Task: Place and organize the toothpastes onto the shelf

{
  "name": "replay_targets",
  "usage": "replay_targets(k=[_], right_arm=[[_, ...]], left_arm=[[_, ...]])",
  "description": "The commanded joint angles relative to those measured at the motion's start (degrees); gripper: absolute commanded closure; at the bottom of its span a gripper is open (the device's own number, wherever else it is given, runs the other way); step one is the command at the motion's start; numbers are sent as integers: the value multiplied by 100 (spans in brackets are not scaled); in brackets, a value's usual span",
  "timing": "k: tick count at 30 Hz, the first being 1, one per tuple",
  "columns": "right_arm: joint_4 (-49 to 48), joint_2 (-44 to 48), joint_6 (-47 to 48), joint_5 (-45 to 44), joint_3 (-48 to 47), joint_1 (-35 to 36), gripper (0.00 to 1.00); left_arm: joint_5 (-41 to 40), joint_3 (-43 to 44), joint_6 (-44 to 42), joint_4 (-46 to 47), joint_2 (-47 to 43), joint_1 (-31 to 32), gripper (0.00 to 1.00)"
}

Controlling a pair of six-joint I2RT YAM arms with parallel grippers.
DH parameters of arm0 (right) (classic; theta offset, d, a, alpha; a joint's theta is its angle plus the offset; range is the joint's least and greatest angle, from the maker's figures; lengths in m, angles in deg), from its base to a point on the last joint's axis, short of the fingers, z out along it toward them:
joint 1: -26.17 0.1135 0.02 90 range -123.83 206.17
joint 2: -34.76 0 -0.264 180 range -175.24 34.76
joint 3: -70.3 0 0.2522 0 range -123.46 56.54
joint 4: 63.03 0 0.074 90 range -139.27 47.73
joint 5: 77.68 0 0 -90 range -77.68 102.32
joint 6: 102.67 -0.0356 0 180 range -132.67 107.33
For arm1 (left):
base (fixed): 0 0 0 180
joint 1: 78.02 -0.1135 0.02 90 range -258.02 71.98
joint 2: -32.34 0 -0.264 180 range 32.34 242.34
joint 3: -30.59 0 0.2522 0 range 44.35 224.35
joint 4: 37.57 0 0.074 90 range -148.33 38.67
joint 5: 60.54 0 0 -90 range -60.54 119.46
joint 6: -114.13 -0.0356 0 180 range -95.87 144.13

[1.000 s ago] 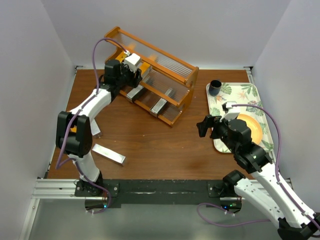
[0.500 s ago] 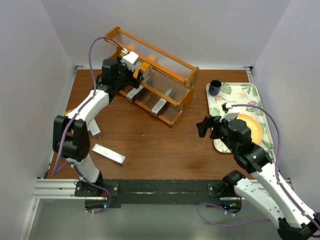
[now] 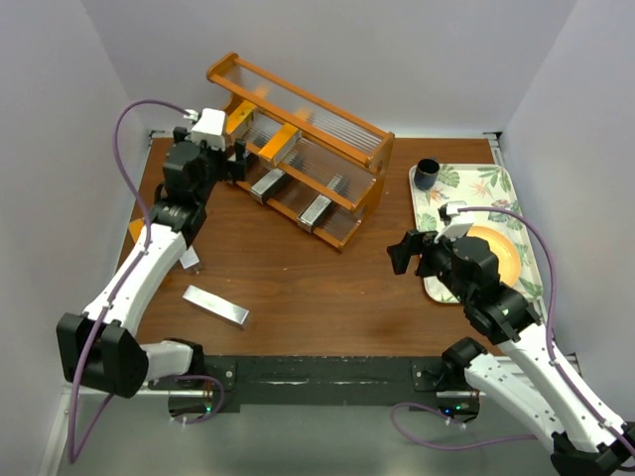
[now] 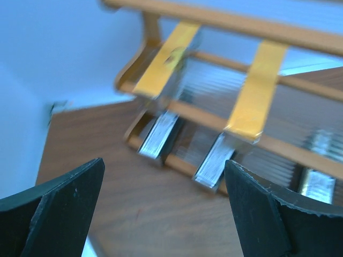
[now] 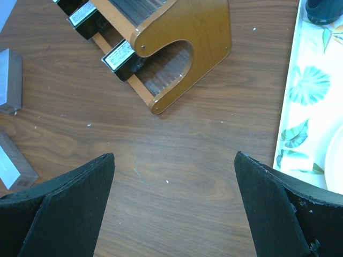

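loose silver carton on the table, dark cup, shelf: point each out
loose silver carton [image 3: 215, 305], top view, top face
dark cup [image 3: 427, 175], top view, its middle
shelf [image 3: 372, 183], top view, right end panel

The left arm [image 3: 139, 273] and right arm [image 3: 526, 342] wear white shells with black joints. A purple cable [image 3: 120, 124] trails each. The pincer fingers [image 4: 59, 209] are black wedges.

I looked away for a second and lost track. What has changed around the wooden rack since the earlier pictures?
The left arm's fingers have pulled back leftward from the orange-brown wooden stepped shelf and are now open and empty. The bright orange toothpaste carton they were at now rests on the shelf by itself. The right arm's fingers and the loose silver carton stayed put.
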Motion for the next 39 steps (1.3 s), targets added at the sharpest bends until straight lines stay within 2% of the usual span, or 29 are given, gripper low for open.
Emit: replay_targets(k=[1, 7, 15, 21, 25, 39], right_arm=[[-180, 62, 95, 123, -3, 2, 2], [-136, -26, 78, 168, -12, 2, 2], [-145, -298, 78, 290, 23, 11, 2], [-145, -360, 69, 352, 50, -6, 2], [-163, -334, 34, 352, 129, 2, 2], [-189, -395, 34, 449, 181, 2, 2]], left_arm=[[-1589, -463, 520, -764, -379, -137, 0], [-2179, -1131, 941, -1054, -942, -532, 0], [-2320, -1650, 1908, -1731, -1057, -1823, 0], [-2408, -2072, 2348, -1600, -1057, -2510, 0], [-2180, -2265, 2770, -1617, -961, -2756, 0], [-1239, -2073, 2912, -1275, 374, -3600, 5]])
